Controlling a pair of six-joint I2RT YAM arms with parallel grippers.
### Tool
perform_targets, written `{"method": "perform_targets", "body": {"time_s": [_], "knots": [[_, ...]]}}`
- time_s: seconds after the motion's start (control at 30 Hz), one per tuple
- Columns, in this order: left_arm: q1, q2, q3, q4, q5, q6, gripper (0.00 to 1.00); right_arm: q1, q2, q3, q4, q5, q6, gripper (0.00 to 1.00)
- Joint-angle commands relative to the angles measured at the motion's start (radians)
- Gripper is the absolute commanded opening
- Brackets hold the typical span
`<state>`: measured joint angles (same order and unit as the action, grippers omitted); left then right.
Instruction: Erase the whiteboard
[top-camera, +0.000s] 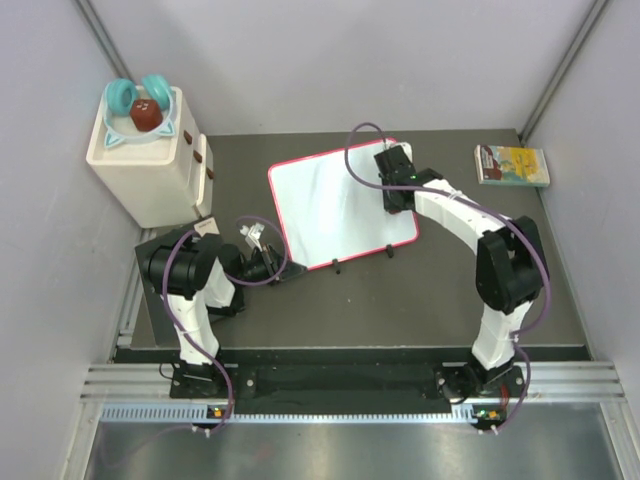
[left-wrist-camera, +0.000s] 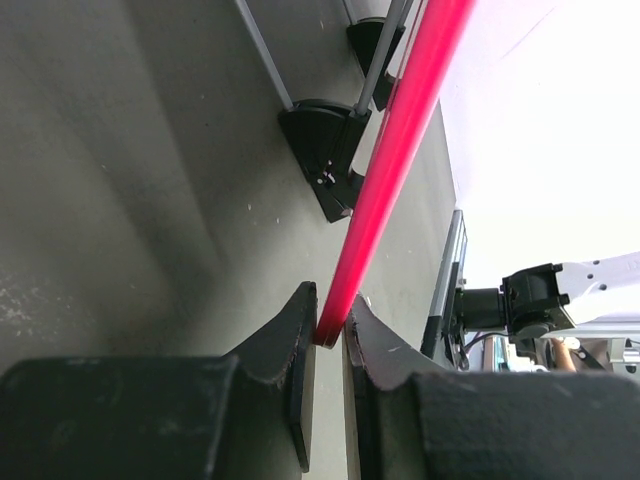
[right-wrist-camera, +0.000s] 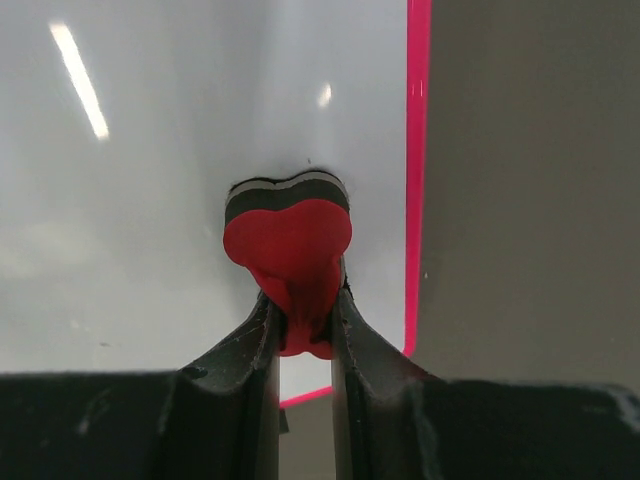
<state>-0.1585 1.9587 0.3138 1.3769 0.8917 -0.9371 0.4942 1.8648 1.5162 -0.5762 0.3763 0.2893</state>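
You are wiping: left claw (left-wrist-camera: 330, 322) pinching the whiteboard (top-camera: 335, 205) by its rim; right claw (right-wrist-camera: 300, 320) pinching the eraser (right-wrist-camera: 288, 238) against it; the next sweep is calling for even pressure.

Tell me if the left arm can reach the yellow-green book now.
Probably not: the left gripper is shut on the whiteboard at its rim, and the book lies far right, beyond the board and the right arm.

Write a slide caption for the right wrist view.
Right gripper presses a red heart-shaped eraser on the whiteboard near its edge.
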Motion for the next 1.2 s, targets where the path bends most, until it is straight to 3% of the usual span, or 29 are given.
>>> {"method": "perform_targets", "body": {"time_s": [0.0,0.37,0.63,0.77,0.9,0.93,0.97,1.03,1.17], "knots": [[0.004,-0.018,-0.022,0.32,-0.007,0.032,0.0,0.0,-0.093,-0.122,0.033,-0.005,0.042,0.0],[0.004,-0.021,-0.025,0.321,-0.005,0.032,0.0,0.001,-0.452,-0.448,0.085,-0.079,0.112,0.0],[0.005,-0.029,-0.03,0.32,-0.008,0.034,0.0,0.058,-0.561,-0.646,0.104,-0.172,0.194,0.0],[0.005,-0.029,-0.032,0.32,-0.013,0.035,0.0,0.089,-0.564,-0.735,0.114,-0.214,0.226,0.05],[0.005,-0.029,-0.033,0.32,-0.013,0.035,0.0,0.119,-0.581,-0.783,0.139,-0.229,0.264,0.34],[0.005,-0.029,-0.033,0.32,-0.013,0.037,0.0,0.127,-0.582,-0.787,0.142,-0.221,0.266,0.59],[0.005,-0.032,-0.036,0.32,-0.013,0.037,0.0,0.132,-0.585,-0.794,0.142,-0.217,0.271,0.7],[0.005,-0.035,-0.036,0.32,-0.01,0.038,0.04,0.132,-0.586,-0.798,0.145,-0.206,0.271,0.83],[0.005,-0.04,-0.039,0.32,-0.013,0.041,0.18,0.133,-0.581,-0.811,0.153,-0.203,0.267,0.88]]}}
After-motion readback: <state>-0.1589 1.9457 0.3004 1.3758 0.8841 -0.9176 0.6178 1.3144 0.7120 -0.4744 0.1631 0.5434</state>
